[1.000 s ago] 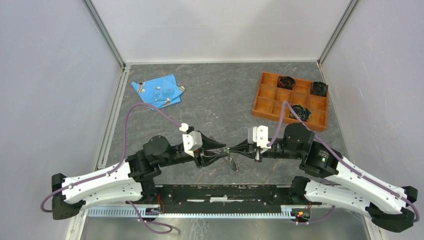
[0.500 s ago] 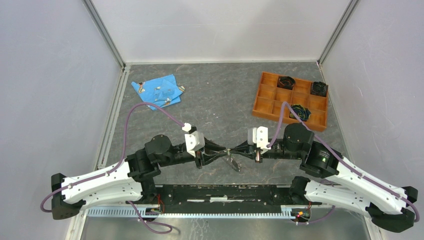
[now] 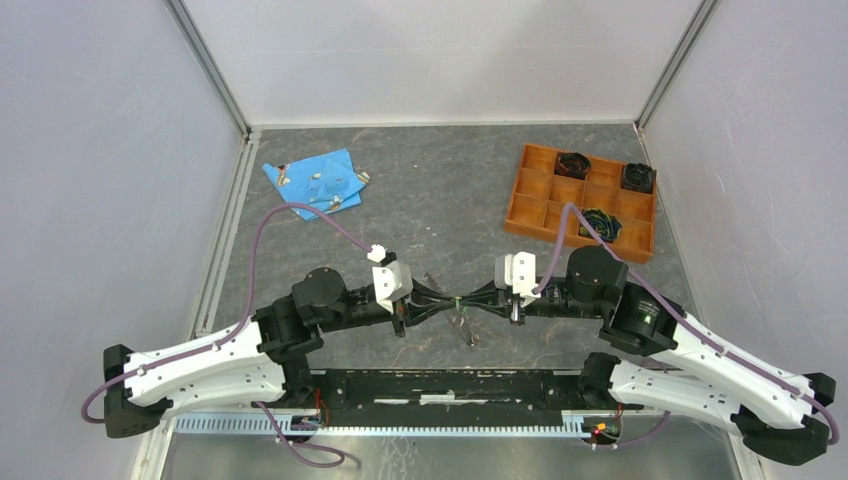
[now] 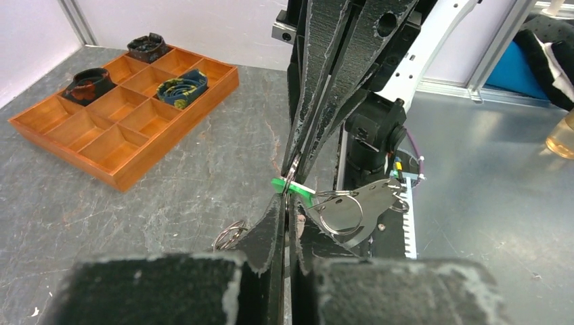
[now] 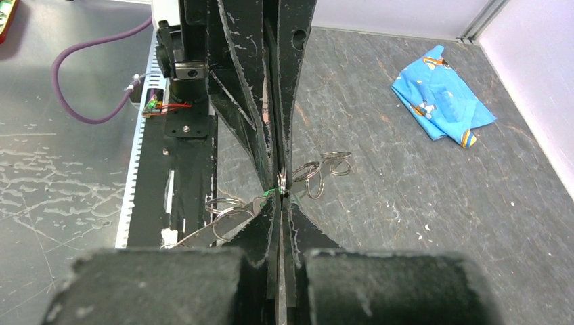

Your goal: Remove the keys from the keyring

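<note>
Bright, even light; near foreground blurred.

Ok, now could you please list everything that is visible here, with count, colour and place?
table: one, grey, under everything
tray: one, orange, far right
rolls: three, dark, in separate tray compartments
cloth: one, blue, far left
rings: a few, silvery, on the key bunch near the hands
key bunch: one, silvery with a green head, pinched between both hands
left hand: one, black, shut
right hand: one, black, shut
</note>
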Robot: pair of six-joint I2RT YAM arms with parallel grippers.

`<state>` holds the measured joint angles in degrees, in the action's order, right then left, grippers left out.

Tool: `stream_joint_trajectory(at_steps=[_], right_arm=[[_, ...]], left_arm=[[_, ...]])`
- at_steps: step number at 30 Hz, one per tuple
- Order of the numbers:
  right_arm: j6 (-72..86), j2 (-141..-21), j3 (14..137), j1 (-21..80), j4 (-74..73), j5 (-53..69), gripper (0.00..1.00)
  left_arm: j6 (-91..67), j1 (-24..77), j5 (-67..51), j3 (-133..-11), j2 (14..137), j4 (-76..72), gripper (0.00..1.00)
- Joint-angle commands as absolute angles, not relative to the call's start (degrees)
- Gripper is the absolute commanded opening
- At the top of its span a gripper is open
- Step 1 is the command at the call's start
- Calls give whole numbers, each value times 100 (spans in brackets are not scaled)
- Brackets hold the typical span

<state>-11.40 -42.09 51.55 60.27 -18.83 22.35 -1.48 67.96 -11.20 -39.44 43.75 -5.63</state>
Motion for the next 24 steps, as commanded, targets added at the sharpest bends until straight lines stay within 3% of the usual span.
stream_joint_trajectory(at_steps=[1,11,24], right_arm=[[-1150,-4185,5418,6045,-1876,1615,1],[-1088,-4255,5362,6048,-2463,718,1],[-981,-4350,5394,6045,-2463,775,1]], left_arm=[[-57,6810,-1246,-4153,4405,-593,2],[-77,6811,-1233,-3917,4109,-912,2],[-92,6807,-1183,-3761,4010,-1203,4]])
